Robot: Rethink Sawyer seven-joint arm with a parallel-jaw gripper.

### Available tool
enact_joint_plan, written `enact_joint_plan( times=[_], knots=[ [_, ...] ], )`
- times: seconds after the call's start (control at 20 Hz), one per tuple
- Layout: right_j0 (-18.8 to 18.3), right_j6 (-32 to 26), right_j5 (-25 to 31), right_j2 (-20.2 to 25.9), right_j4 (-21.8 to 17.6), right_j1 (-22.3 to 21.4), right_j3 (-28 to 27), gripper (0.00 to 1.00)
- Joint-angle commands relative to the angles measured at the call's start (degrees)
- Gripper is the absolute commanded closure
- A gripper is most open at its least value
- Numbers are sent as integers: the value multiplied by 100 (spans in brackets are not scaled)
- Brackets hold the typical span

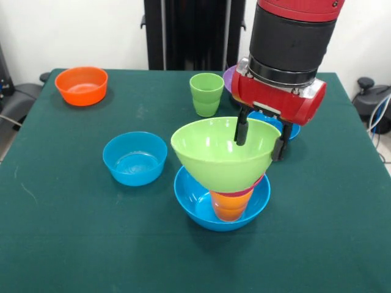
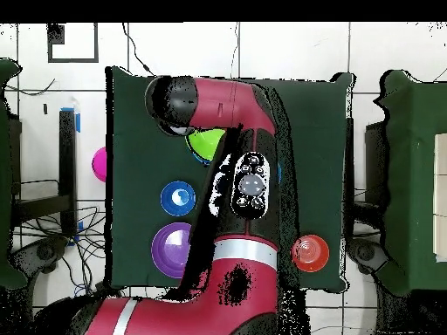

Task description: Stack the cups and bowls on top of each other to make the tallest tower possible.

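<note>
Pinching lime bowl [image 1: 223,152] rim, one finger inside, one outside | gripper [image 1: 261,141] at its far-right edge | bowl tilted atop orange cup [image 1: 231,204] in blue bowl [image 1: 194,198], directly below jaws

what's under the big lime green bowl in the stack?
Under the tilted large lime green plastic bowl a pink-red rim shows, then an orange ribbed cup standing in the large blue bowl. The lime bowl hides the rest. The hand grips its right rim.
</note>
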Motion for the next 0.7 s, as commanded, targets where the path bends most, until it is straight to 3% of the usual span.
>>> enact_joint_plan(
  times=[0.05,0.7],
  knots=[
    [-11,722,-183,315,144,180,659,0],
    [104,848,-216,228,315,152,774,0]
  ],
)
